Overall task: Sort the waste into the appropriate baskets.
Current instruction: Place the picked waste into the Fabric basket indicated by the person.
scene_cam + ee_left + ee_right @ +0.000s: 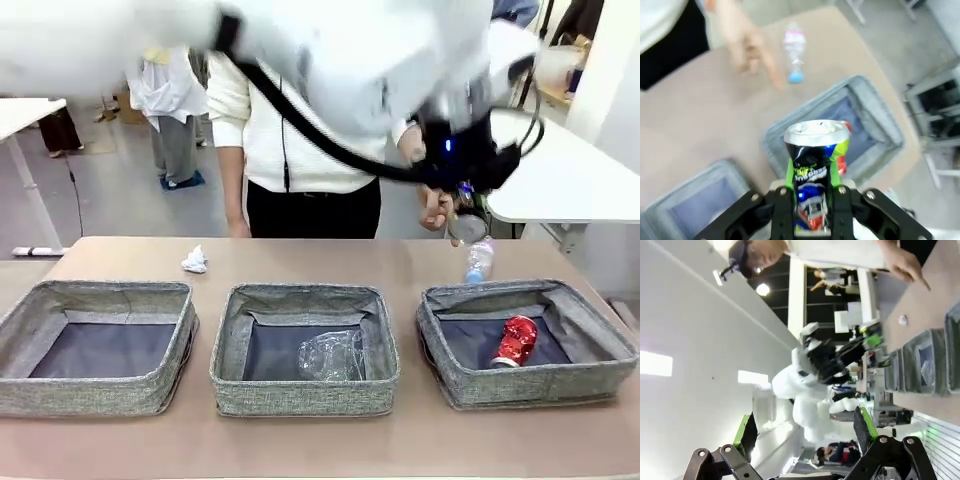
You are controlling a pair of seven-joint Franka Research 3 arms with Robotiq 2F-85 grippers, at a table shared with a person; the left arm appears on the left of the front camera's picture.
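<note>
My left gripper point(466, 203) hangs above the far edge of the right basket point(590, 375), shut on a dark blue-black drink can point(468, 228). In the left wrist view the can point(816, 150) stands upright between the green pads of the left gripper point(812, 174), over that basket point(880, 117). A red can point(516, 340) lies inside this basket. The middle basket point(305, 398) holds a clear plastic cup point(332, 355). The left basket point(95, 395) holds nothing. A paper wad point(194, 261) and a small bottle point(478, 262) lie on the table. My right gripper point(807, 435) is open, raised off the table.
A person in a white sweater point(300, 150) stands at the far side, one hand point(432, 205) close to my left gripper. That hand point(747, 47) hovers near the bottle point(794, 50) in the left wrist view. The table edge point(625, 305) runs just right of the right basket.
</note>
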